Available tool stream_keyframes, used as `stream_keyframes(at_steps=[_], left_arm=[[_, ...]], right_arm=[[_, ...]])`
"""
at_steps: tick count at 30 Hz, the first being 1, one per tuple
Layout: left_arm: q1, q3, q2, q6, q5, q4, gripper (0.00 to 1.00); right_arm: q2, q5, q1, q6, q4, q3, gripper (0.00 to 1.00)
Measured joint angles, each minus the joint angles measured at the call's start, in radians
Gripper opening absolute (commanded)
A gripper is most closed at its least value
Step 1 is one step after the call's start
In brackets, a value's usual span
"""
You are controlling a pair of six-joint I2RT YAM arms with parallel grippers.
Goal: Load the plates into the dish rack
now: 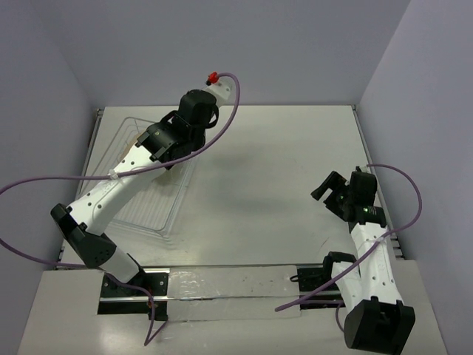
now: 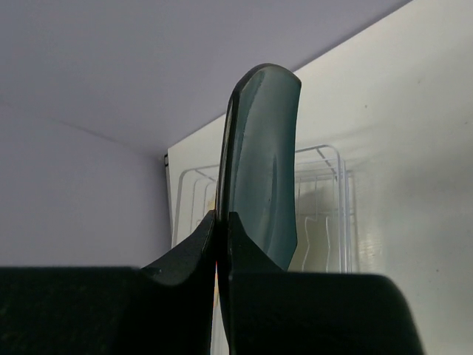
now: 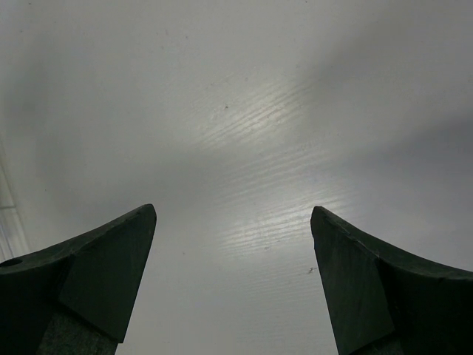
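My left gripper (image 2: 222, 216) is shut on the rim of the dark teal plate (image 2: 262, 163) and holds it upright, edge-on, above the dish rack (image 2: 325, 185). In the top view the left gripper (image 1: 164, 144) hangs over the far end of the dish rack (image 1: 118, 159), and the arm hides the plate. A pale shape (image 2: 310, 248) stands among the rack's wires; I cannot tell which plate it is. My right gripper (image 1: 330, 194) is open and empty over bare table, its jaws wide apart in the right wrist view (image 3: 233, 222).
The rack's clear tray base (image 1: 159, 214) reaches toward the near left of the table. Purple walls close in the table at the back and both sides. A purple cable (image 1: 222, 126) loops off the left wrist.
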Motion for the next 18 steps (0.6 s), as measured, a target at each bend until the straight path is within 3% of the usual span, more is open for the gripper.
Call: stream_keyframes(at_steps=[9,18], left_arm=[[0.08,-0.032,0.022,-0.141,0.024,-0.133,0.0],[0.086,-0.076,0.048,-0.242,0.046,-0.237,0.0]], right_arm=[[0.065,0.003,0.002,-0.001,0.0,0.0,0.93],[0.081,0.006,0.006,-0.001,0.0,0.0,0.93]])
